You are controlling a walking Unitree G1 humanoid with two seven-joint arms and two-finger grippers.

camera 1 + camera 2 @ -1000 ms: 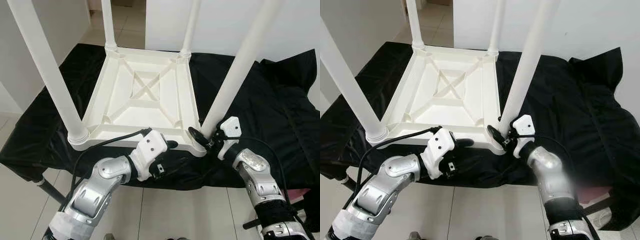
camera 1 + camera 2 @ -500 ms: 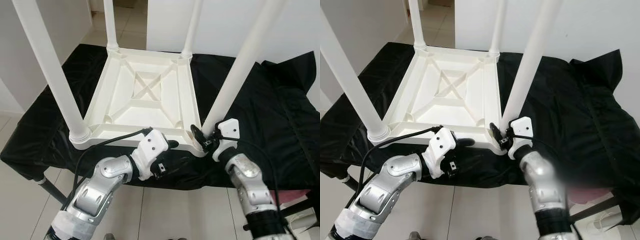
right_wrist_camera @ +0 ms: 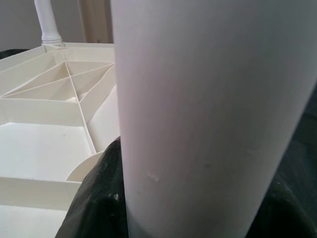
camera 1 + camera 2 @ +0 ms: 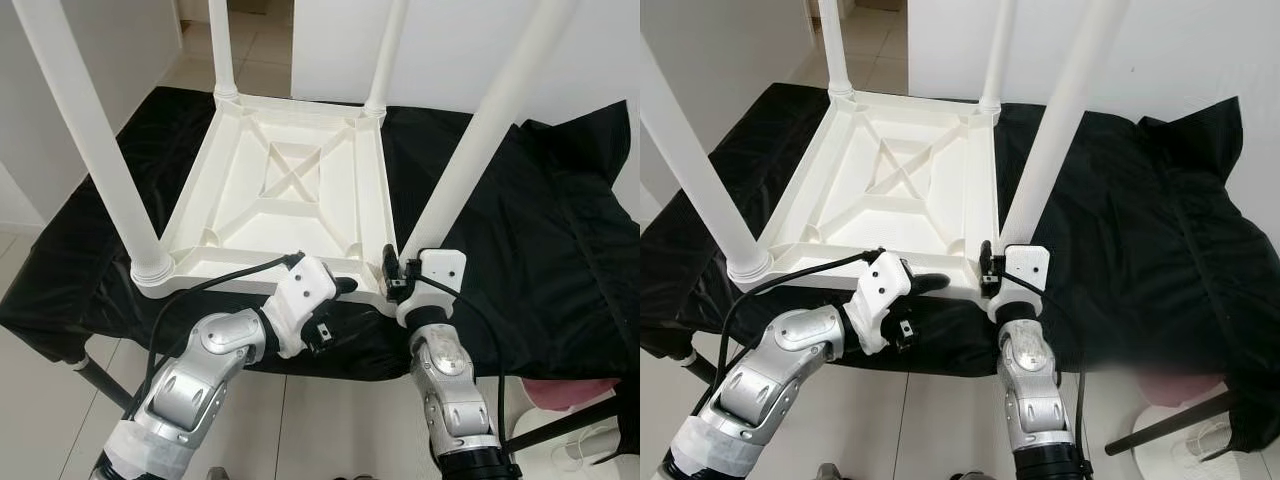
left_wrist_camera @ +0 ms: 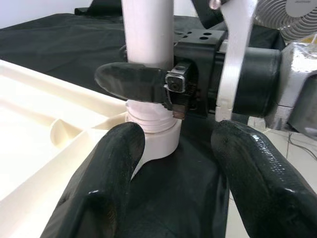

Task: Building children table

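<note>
Table leg clamped by right gripper jaws; left gripper jaws wide.

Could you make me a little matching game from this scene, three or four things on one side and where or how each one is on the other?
Things:
1. right hand
2. left hand
3. white table
4. black cloth

States:
A. lying upside down, legs pointing up
B. spread under the table
C. closed around the base of the near right leg
D. open, at the table's near edge

Pairs: 1-C, 2-D, 3-A, 4-B
</note>
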